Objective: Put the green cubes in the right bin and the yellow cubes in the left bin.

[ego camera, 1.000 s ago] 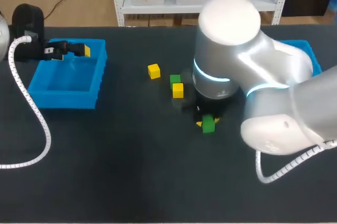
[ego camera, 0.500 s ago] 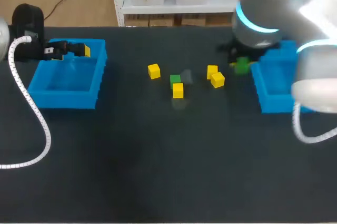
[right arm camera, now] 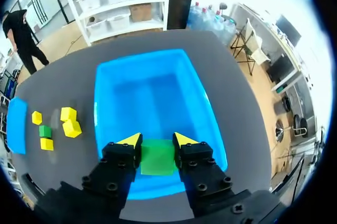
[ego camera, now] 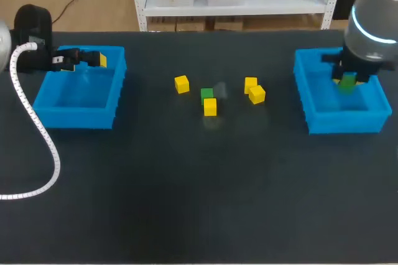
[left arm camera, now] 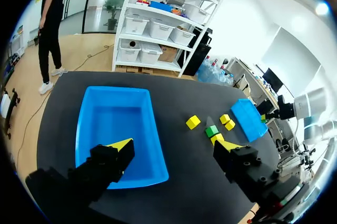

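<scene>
My right gripper [ego camera: 347,80] hangs over the right blue bin [ego camera: 311,100], shut on a green cube [right arm camera: 157,156] held between its yellow tips [right arm camera: 157,140]; the bin [right arm camera: 152,98] below it looks empty. A second green cube [ego camera: 207,94] lies mid-table, touching a yellow cube [ego camera: 210,107]. Another yellow cube [ego camera: 181,84] sits to their left and two more [ego camera: 254,90] to their right. My left gripper [ego camera: 93,60] stands open above the far edge of the left blue bin [ego camera: 79,112]. In the left wrist view that bin [left arm camera: 118,129] lies empty under the open gripper [left arm camera: 171,148].
A white spiral cable [ego camera: 37,128] trails from my left arm across the table's left side. The cubes [left arm camera: 213,126] cluster between the two bins. The table's near half is bare dark cloth.
My right arm has carried the green cube from the table's middle rightwards to above the right bin. The left arm has kept still.
</scene>
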Available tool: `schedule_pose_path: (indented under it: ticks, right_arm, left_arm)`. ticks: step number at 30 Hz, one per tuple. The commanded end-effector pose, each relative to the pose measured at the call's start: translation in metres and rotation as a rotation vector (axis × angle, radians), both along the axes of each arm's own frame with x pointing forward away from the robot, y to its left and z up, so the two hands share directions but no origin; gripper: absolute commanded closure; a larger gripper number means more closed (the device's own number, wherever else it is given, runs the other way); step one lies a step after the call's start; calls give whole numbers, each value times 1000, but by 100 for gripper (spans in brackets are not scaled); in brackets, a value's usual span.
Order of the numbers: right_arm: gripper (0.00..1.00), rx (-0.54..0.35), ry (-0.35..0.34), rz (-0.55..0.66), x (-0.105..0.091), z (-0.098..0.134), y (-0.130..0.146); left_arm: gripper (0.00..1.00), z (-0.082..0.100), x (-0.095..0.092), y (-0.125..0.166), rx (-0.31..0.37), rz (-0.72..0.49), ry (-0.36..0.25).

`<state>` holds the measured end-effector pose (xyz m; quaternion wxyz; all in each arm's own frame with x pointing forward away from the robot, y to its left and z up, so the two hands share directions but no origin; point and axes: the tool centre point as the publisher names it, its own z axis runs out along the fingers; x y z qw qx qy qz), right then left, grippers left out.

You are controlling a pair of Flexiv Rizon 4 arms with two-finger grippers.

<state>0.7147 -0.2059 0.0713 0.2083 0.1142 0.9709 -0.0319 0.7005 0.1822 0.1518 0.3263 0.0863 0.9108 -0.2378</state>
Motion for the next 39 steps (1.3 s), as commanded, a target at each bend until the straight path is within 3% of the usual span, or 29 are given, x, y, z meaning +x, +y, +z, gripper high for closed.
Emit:
schedule_pose_path:
  ticks: [1, 6, 11, 17, 25, 32, 39]
  right_arm:
    - [0, 2, 6, 4, 19, -6, 4]
    - [0, 6, -30, 28, 32, 9, 12]
    - [0, -2, -72, 99, 44, 34, 39]
    - [0, -31, -108, 193, 66, 66, 91]
    - [0, -69, -83, 288, 93, 90, 175]
    - [0, -112, -9, 380, 91, 75, 245]
    - [0, -174, 94, 437, 90, 38, 275]
  left_arm:
    - [0, -1, 0, 2, -8, -5, -6]
    - [0, -1, 0, 2, -8, -5, -6]
    - [0, -1, 0, 2, -8, -5, -6]
    - [0, -1, 0, 2, -8, -5, -6]
    - [0, -1, 0, 2, -8, -5, -6]
    - [0, -1, 0, 2, -8, -5, -6]
    - [0, -1, 0, 2, -8, -5, -6]
